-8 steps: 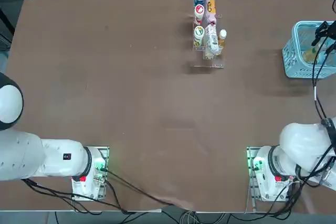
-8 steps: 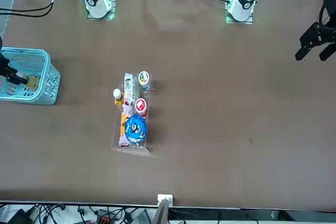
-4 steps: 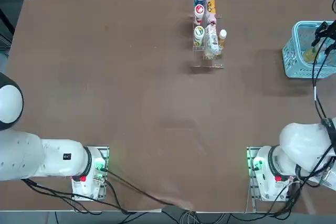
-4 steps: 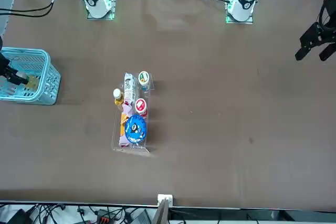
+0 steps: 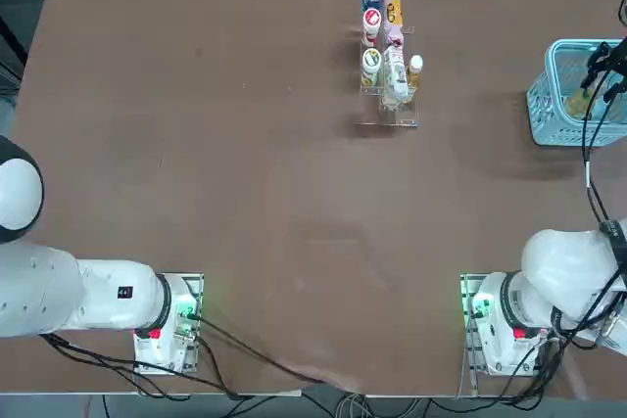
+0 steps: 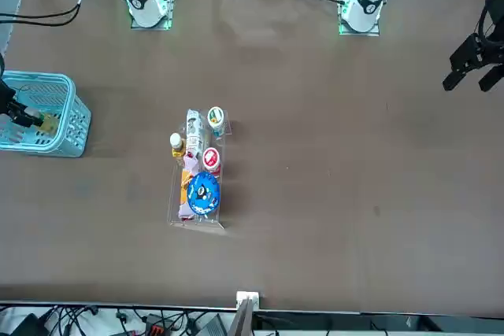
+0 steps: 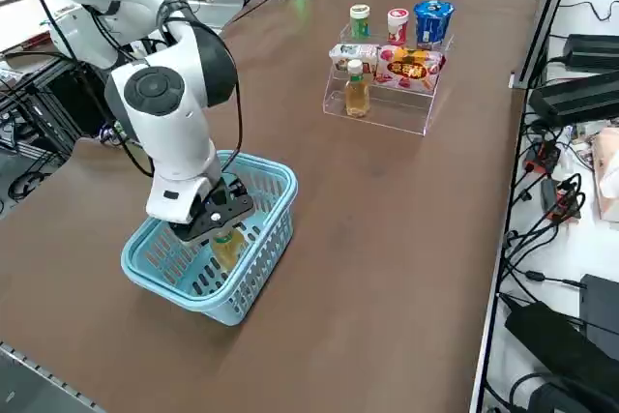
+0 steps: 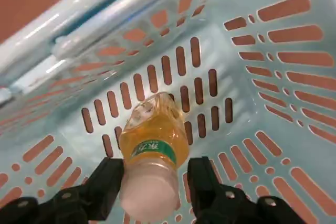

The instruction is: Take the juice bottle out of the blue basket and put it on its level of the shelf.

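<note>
The light blue basket (image 7: 263,177) stands on the brown table at my right arm's side, also seen in the top view (image 5: 549,97) and the front view (image 6: 69,127). Inside it stands the juice bottle (image 8: 153,142), clear with amber liquid, a green label band and a white cap (image 7: 227,249). My right gripper (image 8: 155,183) reaches down into the basket (image 7: 219,223), its two black fingers on either side of the bottle's neck and cap. The clear acrylic shelf (image 7: 385,109) sits further along the table (image 5: 390,97), apart from the basket.
On the shelf are a similar white-capped amber bottle (image 7: 356,90), a blue cup (image 7: 432,21), small green and red topped bottles and flat packets. Cables and equipment run along the table's far edge (image 7: 571,94). The basket's lattice walls (image 8: 262,51) closely surround the gripper.
The right gripper's fingers have closed in on the juice bottle inside the basket. The arm and the basket have hardly shifted.
</note>
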